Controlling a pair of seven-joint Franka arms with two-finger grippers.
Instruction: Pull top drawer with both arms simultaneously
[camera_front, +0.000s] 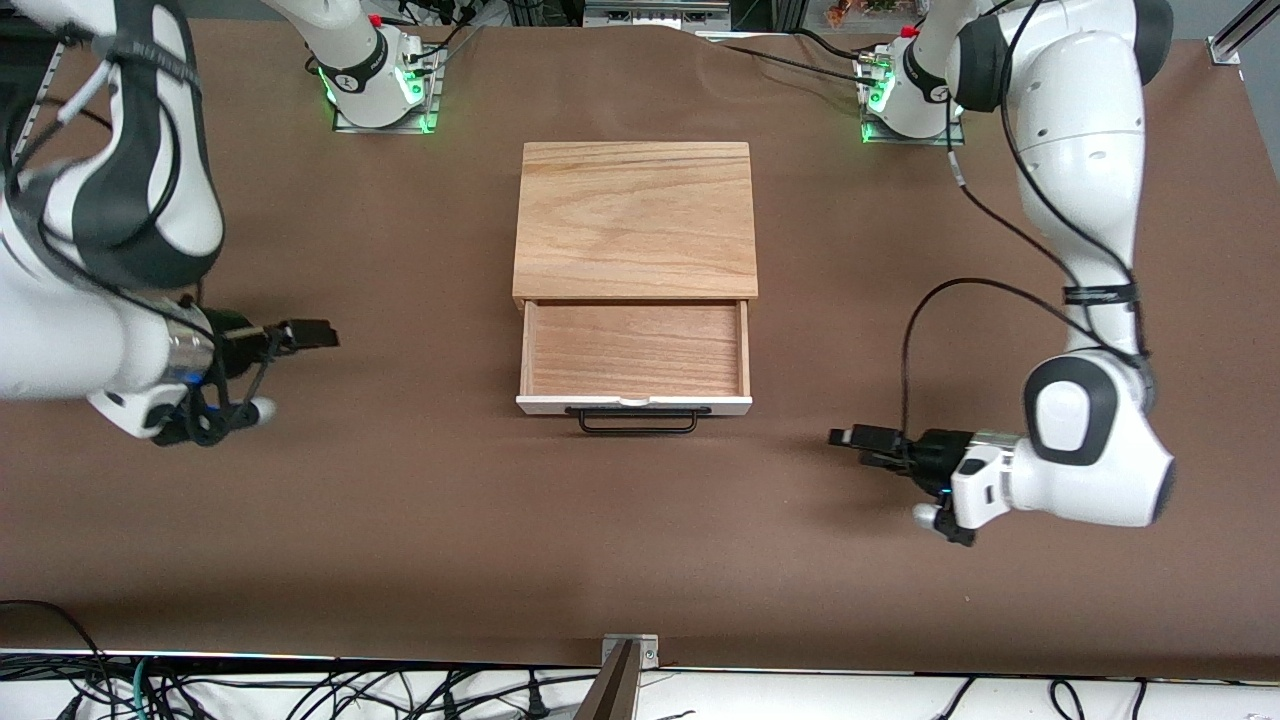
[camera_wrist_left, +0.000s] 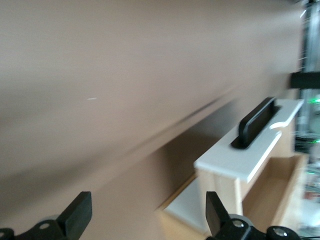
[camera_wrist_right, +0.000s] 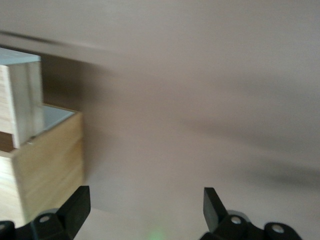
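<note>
The top drawer (camera_front: 636, 352) stands pulled out of its light-wood box (camera_front: 636, 215), its reddish-brown inside showing, with the white front and black wire handle (camera_front: 636, 421) toward the front camera. My left gripper (camera_front: 848, 437) is open and empty, over the table beside the drawer toward the left arm's end, apart from it. Its wrist view (camera_wrist_left: 147, 220) shows the white front (camera_wrist_left: 250, 152) and handle (camera_wrist_left: 257, 122). My right gripper (camera_front: 322, 334) is open and empty over the table toward the right arm's end. Its wrist view (camera_wrist_right: 144, 207) shows the box's side (camera_wrist_right: 47, 160).
The brown table (camera_front: 400, 520) spreads around the box. The lower white drawer front (camera_wrist_left: 187, 206) shows under the top one in the left wrist view. Both arm bases (camera_front: 375, 75) stand at the table's edge farthest from the front camera. Cables trail from the arms.
</note>
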